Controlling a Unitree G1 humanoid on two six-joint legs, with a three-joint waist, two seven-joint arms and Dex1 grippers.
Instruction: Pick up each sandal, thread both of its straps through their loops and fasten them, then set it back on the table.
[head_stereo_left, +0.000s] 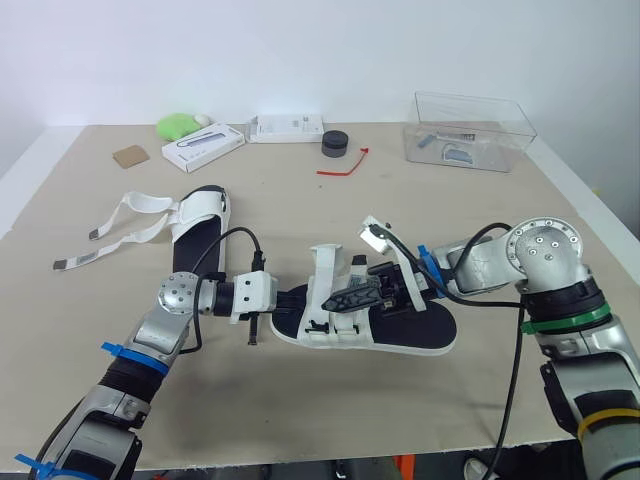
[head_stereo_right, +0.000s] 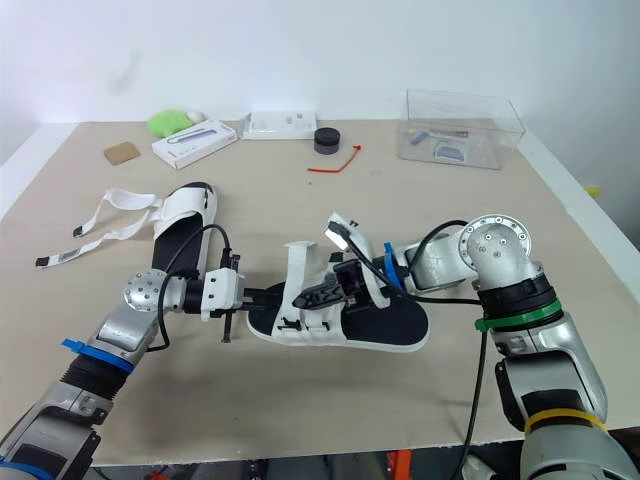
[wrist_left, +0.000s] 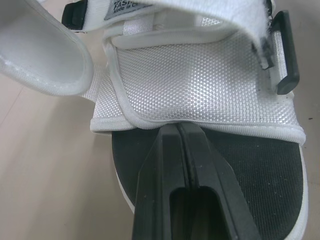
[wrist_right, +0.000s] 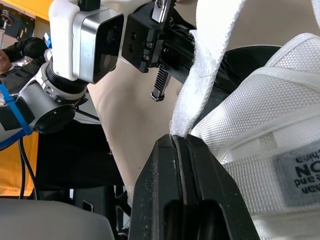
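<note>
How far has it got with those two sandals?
No sandal looks finished. In hand: the near sandal, left gripper shut at its mesh upper, right gripper pinching one loose strap. Left: fastening it, then the far sandal, whose straps lie unthreaded on the table.

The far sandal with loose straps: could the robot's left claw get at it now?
Probably, but not at once: nothing lies between, yet the left claw is shut at the near sandal. The far sandal lies just beyond that arm.

Open table (head_stereo_left: 330, 410) ran along the near edge. Left side was blocked by spare sandal (head_stereo_left: 203, 215) and its loose straps (head_stereo_left: 120, 225); far edge was crowded by clear box (head_stereo_left: 470, 130), black puck (head_stereo_left: 335, 145), white boxes (head_stereo_left: 203, 148).
</note>
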